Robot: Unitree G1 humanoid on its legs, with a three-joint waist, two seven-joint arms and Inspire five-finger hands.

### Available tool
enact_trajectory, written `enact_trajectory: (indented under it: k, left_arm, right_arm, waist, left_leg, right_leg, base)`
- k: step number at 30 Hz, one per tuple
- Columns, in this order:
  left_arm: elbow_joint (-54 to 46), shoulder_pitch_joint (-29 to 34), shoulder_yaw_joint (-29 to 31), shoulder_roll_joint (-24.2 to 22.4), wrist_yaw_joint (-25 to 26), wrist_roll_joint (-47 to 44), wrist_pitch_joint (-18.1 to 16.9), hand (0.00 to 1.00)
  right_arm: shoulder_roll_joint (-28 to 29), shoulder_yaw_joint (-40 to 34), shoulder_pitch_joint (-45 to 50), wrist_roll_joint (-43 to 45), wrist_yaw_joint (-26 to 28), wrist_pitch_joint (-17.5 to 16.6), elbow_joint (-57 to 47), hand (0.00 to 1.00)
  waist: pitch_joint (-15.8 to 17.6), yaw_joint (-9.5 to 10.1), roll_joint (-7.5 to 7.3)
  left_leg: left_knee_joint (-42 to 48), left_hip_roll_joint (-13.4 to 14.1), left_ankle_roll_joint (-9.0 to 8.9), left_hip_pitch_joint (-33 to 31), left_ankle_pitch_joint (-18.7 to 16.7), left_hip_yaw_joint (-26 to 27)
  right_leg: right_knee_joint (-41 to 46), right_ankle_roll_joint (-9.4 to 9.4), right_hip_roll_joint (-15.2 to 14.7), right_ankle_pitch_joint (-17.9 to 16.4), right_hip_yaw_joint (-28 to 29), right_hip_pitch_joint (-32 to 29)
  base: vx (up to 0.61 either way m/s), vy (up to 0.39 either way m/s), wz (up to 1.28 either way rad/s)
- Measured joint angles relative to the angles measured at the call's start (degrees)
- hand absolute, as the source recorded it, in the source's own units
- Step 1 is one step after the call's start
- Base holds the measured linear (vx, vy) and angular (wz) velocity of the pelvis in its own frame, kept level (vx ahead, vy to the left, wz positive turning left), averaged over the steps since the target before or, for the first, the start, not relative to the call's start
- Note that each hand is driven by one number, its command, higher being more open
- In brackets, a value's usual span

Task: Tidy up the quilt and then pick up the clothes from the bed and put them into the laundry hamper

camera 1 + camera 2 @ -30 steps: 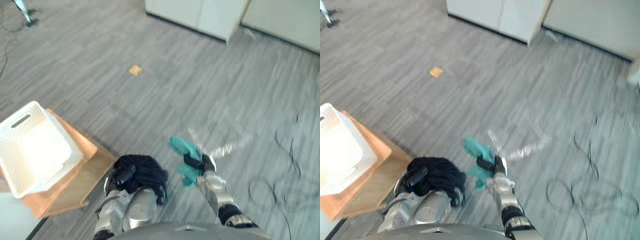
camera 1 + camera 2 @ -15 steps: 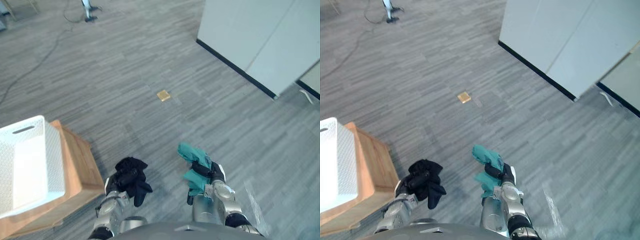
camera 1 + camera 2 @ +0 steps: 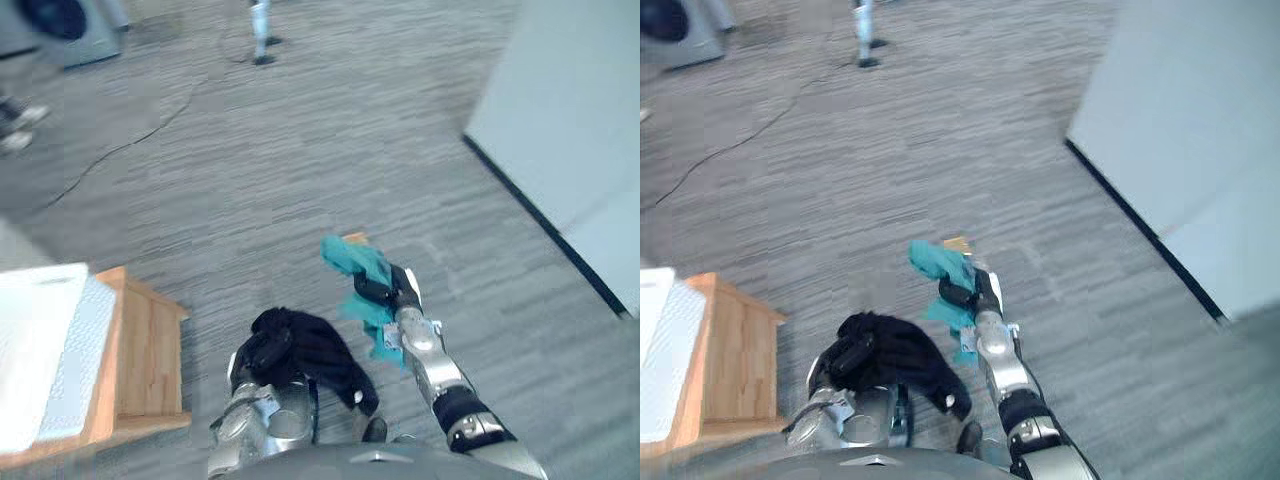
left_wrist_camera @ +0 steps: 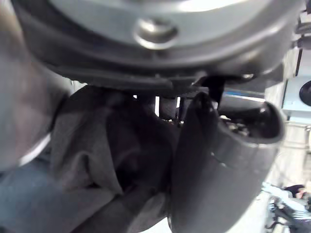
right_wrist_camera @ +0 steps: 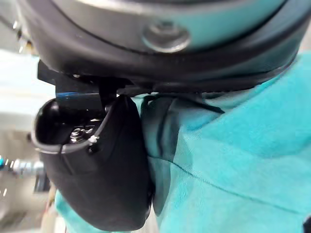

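My left hand (image 3: 262,349) is shut on a black garment (image 3: 320,350) that bunches over it and droops to the right, low in the eye views. The left wrist view has dark cloth (image 4: 112,145) pressed under the thumb (image 4: 218,160). My right hand (image 3: 385,292) is shut on a teal garment (image 3: 355,265), held up in front of me over the grey floor. Teal cloth (image 5: 233,160) lies under the thumb (image 5: 97,165) in the right wrist view. The white laundry hamper (image 3: 45,350) sits on a wooden stand (image 3: 145,350) at the lower left.
Grey carpet floor (image 3: 300,150) spreads ahead. A pale wall panel with a dark base strip (image 3: 570,130) runs along the right. A small tan object (image 3: 352,238) lies on the floor behind the teal garment. A stand's foot (image 3: 260,30) and a pale machine with a dark round door are at the far end.
The whole view has swung, so the camera has turned. Both hands keep their garments; the right hand has lifted the teal one higher and the black one hangs looser.
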Motion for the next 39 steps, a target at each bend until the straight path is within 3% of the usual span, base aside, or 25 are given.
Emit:
enact_trajectory:
  k: [1, 2, 4, 5, 6, 7, 9, 10, 12, 14, 16, 18, 19, 20, 21, 22, 23, 25, 27, 29, 31, 32, 33, 34, 39]
  left_arm:
    - [-4.9, 2.2, -2.8, 0.0, -1.2, 0.1, -0.1, 0.0]
    - [-5.8, 2.9, -3.2, -0.1, -1.4, 0.1, -0.1, 0.0]
    - [-6.0, 4.2, -3.0, -0.2, -1.5, 0.4, 0.1, 0.0]
    - [-6.0, 4.7, -2.7, -0.2, -1.6, 0.4, 0.2, 0.0]
    - [-6.0, 5.2, -1.8, -0.2, -1.5, 0.6, 1.0, 0.0]
    - [-6.0, 5.8, -0.2, 0.3, -1.6, 1.1, 1.8, 0.0]
    - [-8.5, 6.9, 1.9, 0.4, -1.6, 2.9, 2.6, 0.0]
    - [-10.9, 8.1, 2.5, 0.4, -1.6, 3.2, 2.4, 0.0]
    - [-15.1, 9.2, 2.9, 2.2, -1.4, 4.7, 2.0, 0.0]
    - [-18.7, 8.2, 2.4, 3.7, -1.3, 4.7, 1.3, 0.0]
    - [-20.2, 7.0, 3.2, 2.9, -1.0, 4.7, 1.2, 0.0]
    - [-25.9, 7.8, 4.8, 2.1, 0.1, 4.7, 1.2, 0.0]
    - [-27.0, 7.6, 4.9, 1.7, 0.2, 4.6, 1.1, 0.0]
    - [-28.4, 5.9, 4.0, 1.6, 0.7, 4.3, 1.1, 0.0]
    - [-29.2, 5.5, 3.3, 1.6, 0.7, 4.3, 1.1, 0.0]
    - [-31.7, 5.4, 2.2, 1.8, 0.7, 4.3, 1.1, 0.0]
    - [-32.3, 5.3, 1.1, -0.2, 0.8, 4.1, 1.1, 0.0]
    - [-35.3, 6.8, 1.0, -0.4, 0.6, 4.0, 1.0, 0.0]
    - [-36.7, 6.9, 1.0, -0.6, 0.8, 4.0, 1.0, 0.0]
    - [-38.1, 6.9, 0.5, -0.6, 0.8, 3.8, 0.9, 0.0]
    - [-39.5, 7.0, 0.2, -0.6, 0.8, 2.2, 0.8, 0.0]
    - [-39.5, 6.9, 0.1, -0.6, 0.9, 1.8, 0.3, 0.0]
    - [-39.4, 6.9, 0.1, -0.6, 0.9, 1.6, -0.1, 0.0]
    - [-39.5, 6.9, 0.4, -0.7, 1.1, 1.2, -0.2, 0.0]
    - [-39.0, 6.8, 0.9, -0.7, 1.1, -0.1, -0.3, 0.0]
  right_arm:
    - [-1.1, -0.4, -0.1, 0.0, -0.3, 0.0, -0.2, 0.0]
    - [-1.4, -0.6, -0.1, 0.0, -0.6, 0.0, -0.2, 0.0]
    - [-1.8, -2.5, 0.0, 0.2, -2.0, 0.0, -1.1, 0.0]
    - [-1.8, -2.8, 0.2, 0.2, -2.4, 0.0, -1.8, 0.0]
    - [-2.3, -4.8, 1.1, 0.2, -2.9, 0.0, -3.3, 0.0]
    - [-4.6, -6.0, 0.9, 0.2, -1.3, 0.6, -3.4, 0.0]
    - [-11.4, -8.3, 0.8, 5.5, 3.6, 1.3, -5.3, 0.0]
    - [-18.5, -9.7, 0.3, 10.8, 5.2, 1.3, -6.5, 0.0]
    - [-25.7, -13.8, -2.5, 14.4, 4.8, 1.3, -6.4, 0.0]
    - [-28.5, -18.5, 1.0, 22.2, 2.0, -3.2, -13.5, 0.0]
    - [-21.7, -19.6, 12.0, 22.1, 0.9, -6.2, -29.6, 0.0]
    - [-2.5, -9.0, 28.8, 10.3, 4.3, -8.5, -45.1, 0.0]
    - [-0.2, -5.9, 31.1, 8.6, 5.6, -8.1, -45.0, 0.0]
    - [2.9, -0.8, 34.6, 5.6, 6.9, -5.4, -43.9, 0.0]
    - [3.9, 0.9, 35.8, 4.4, 7.2, -3.9, -43.3, 0.0]
    - [5.2, 4.1, 37.5, 3.9, 7.2, -1.2, -43.0, 0.0]
    - [3.9, 5.0, 37.5, 4.1, 7.0, -0.7, -42.9, 0.0]
    - [2.6, 5.4, 36.4, 4.2, 7.0, -0.7, -43.5, 0.0]
    - [2.6, 3.9, 35.5, 4.2, 5.6, -0.7, -45.7, 0.0]
    - [2.6, 1.7, 35.3, 4.2, 4.0, -1.4, -49.3, 0.0]
    - [2.6, 0.0, 33.4, 4.2, 2.9, -3.4, -51.3, 0.0]
    - [2.5, -0.5, 31.9, 4.2, 2.5, -4.2, -51.1, 0.0]
    - [1.9, -1.3, 29.8, 4.2, 2.4, -4.5, -50.6, 0.0]
    - [1.2, -1.5, 27.7, 4.1, 2.4, -4.4, -49.1, 0.0]
    - [0.6, -1.7, 25.2, 2.2, 3.6, -3.9, -44.4, 0.0]
  waist:
    - [-0.3, 0.25, -0.85]
    - [-0.6, 0.6, -1.59]
    - [-1.6, 1.07, -3.46]
    - [-1.7, 0.96, -3.51]
    - [-1.7, 0.91, -3.76]
    - [-1.8, 0.4, -3.81]
    - [-1.7, -1.32, -3.97]
    - [-1.8, -2.9, -3.71]
    - [-2.0, -4.77, -3.18]
    - [-2.0, -6.62, -3.14]
    - [-2.0, -7.73, -3.22]
    - [-2.4, -12.25, -3.86]
    - [-2.5, -12.48, -4.24]
    - [-2.7, -11.61, -5.39]
    - [-2.8, -11.06, -5.82]
    - [-2.9, -10.98, -6.81]
    - [-2.6, -10.33, -3.46]
    - [-3.0, -9.62, -1.54]
    - [-2.8, -9.1, -1.85]
    - [-2.2, -9.2, -2.92]
    - [-2.2, -9.36, -4.3]
    - [-2.3, -9.63, -4.39]
    - [-2.8, -9.81, -3.86]
    - [-3.5, -9.77, -4.54]
    - [-3.9, -9.6, -5.64]
  left_leg:
    - [-7.9, -1.0, 4.01, 0.1, 1.9, 9.6]
    - [-10.1, -1.4, 6.07, 0.5, 1.8, 13.6]
    - [-13.6, -4.1, 13.5, 3.0, 0.6, 25.5]
    - [-13.4, -4.8, 14.94, 3.1, -0.5, 26.3]
    - [-12.3, -6.6, 15.37, 3.7, -2.9, 23.2]
    - [-13.0, -8.8, 15.51, 5.8, -4.0, 18.9]
    - [-15.5, -12.3, 15.79, 9.7, -4.4, 12.6]
    - [-17.6, -14.3, 15.79, 12.8, -4.4, 7.9]
    - [-20.7, -15.0, 15.45, 17.4, -4.2, 2.0]
    - [-21.8, -13.9, 13.74, 20.6, -4.5, -4.2]
    - [-21.8, -12.0, 11.73, 21.9, -5.3, -9.0]
    - [-21.3, -8.6, 6.4, 23.6, -7.7, -17.9]
    - [-21.1, -8.0, 5.33, 24.1, -8.4, -19.3]
    - [-19.2, -7.5, 2.35, 24.7, -10.3, -21.2]
    - [-18.0, -7.3, 0.94, 24.7, -11.5, -21.9]
    - [-14.9, -7.2, -1.24, 24.9, -14.4, -22.9]
    - [-12.2, -4.0, -1.9, 25.0, -16.4, -22.2]
    - [-10.2, -1.0, -3.23, 24.8, -14.3, -19.7]
    - [-5.2, 1.1, -3.45, 22.9, -11.4, -17.5]
    - [1.9, 4.2, -3.44, 19.6, -10.9, -11.5]
    - [2.7, 8.8, -2.3, 17.7, -11.0, 2.9]
    - [-0.5, 10.2, -0.47, 17.8, -9.7, 9.1]
    - [-4.7, 10.6, -0.38, 18.1, -7.9, 14.0]
    - [-7.9, 8.6, -2.17, 18.4, -6.9, 14.9]
    - [-11.3, 3.9, -2.34, 18.6, -6.0, 12.6]
  right_leg:
    - [0.3, 2.15, -0.9, -2.6, -7.0, 2.6]
    - [0.6, 3.03, -1.6, -3.7, -9.1, 3.2]
    - [1.6, 4.4, -3.4, -4.8, -15.8, 5.6]
    - [2.3, 4.42, -3.6, -4.8, -16.8, 6.2]
    - [7.4, 5.55, -5.0, -5.6, -17.8, 7.1]
    - [19.9, 6.34, -8.9, -6.1, -17.8, 5.7]
    - [39.8, 4.25, -15.1, -5.7, -15.5, 1.7]
    - [50.7, 1.72, -17.5, -7.3, -11.7, -2.1]
    - [56.4, 0.76, -16.5, -8.3, -2.7, -9.1]
    - [53.0, 0.97, -14.1, -9.8, 5.3, -18.6]
    - [48.0, 0.29, -11.1, -11.0, 10.1, -23.9]
    - [28.0, 2.55, -5.1, -8.1, 22.3, -28.9]
    - [23.5, 2.88, -4.5, -6.6, 25.3, -29.3]
    - [16.0, 3.09, -4.6, -2.8, 30.6, -29.5]
    - [13.2, 3.47, -5.2, -1.1, 32.3, -29.2]
    - [11.2, 6.87, -8.0, 6.2, 32.4, -27.4]
    - [16.1, 7.39, -6.5, 7.1, 28.2, -26.8]
    - [20.4, 4.72, -5.9, 2.9, 24.6, -26.0]
    - [20.3, 2.97, -6.3, 1.3, 20.7, -22.4]
    - [16.3, 2.68, -7.5, 1.1, 16.2, -16.7]
    - [12.8, 2.83, -8.9, 1.2, 11.7, -12.4]
    - [11.9, 3.15, -9.3, 1.3, 10.2, -11.3]
    - [11.3, 3.68, -9.5, 1.7, 9.2, -11.1]
    - [9.7, 4.97, -10.5, 2.6, 9.0, -11.0]
    - [4.9, 6.56, -13.3, 5.2, 6.9, -7.1]
  base:
    - [0.48, -0.008, 2.95]
    - [0.44, -0.004, 2.42]
    - [0.48, 0.047, 1.94]
    - [0.51, 0.103, 1.9]
    - [0.55, 0.103, 1.83]
    - [0.7, 0.128, 2.08]
    - [0.61, 0.08, 1.9]
    - [0.57, -0.006, 2.09]
    - [0.53, -0.045, 1.7]
    - [0.47, -0.079, 1.42]
    - [0.4, -0.138, 1.33]
    - [0.6, -0.365, 1.75]
    - [0.62, -0.456, 1.62]
    - [0.41, -0.345, 1.11]
    - [0.53, -0.468, 1.65]
    - [0.51, -0.492, 1.71]
    - [0.49, -0.482, 1.6]
    - [0.37, -0.364, 0.94]
    - [0.3, -0.345, 1.1]
    - [0.22, -0.268, 1.28]
    - [0.12, -0.109, 1.05]
    - [0.03, 0.06, 0.83]
    - [0.02, 0.147, 0.69]
    - [0.0, 0.166, 0.49]
    - [0.03, 0.159, 0.42]
